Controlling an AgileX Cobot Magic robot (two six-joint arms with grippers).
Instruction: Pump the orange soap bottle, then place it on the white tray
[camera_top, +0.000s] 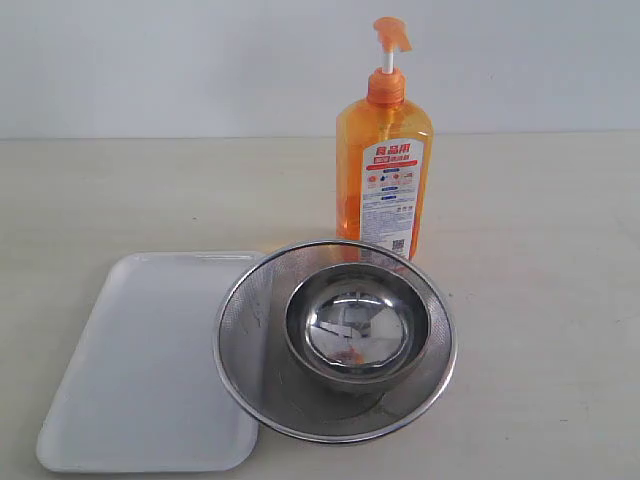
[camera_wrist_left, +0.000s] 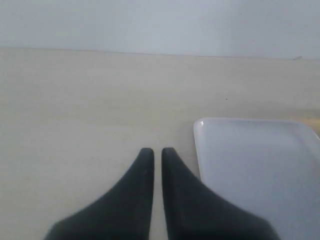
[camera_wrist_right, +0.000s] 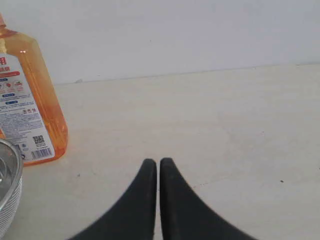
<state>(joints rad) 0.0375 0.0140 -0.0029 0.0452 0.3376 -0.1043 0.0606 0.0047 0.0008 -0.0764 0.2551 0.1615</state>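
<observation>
- The soap bottle (camera_top: 384, 170) stands upright on the tabletop (camera_top: 540, 300), its long axis vertical, just behind the strainer (camera_top: 335, 340).
- My right hand (camera_wrist_right: 158, 165) is closed on nothing. Only its camera shows the bottle, off to one side, so I judge this arm the nearer.
- My left hand (camera_wrist_left: 157, 152) is also closed and empty, beside the white tray (camera_top: 150, 370).
- The label has red Chinese characters and a QR code; the small print I cannot read.
</observation>
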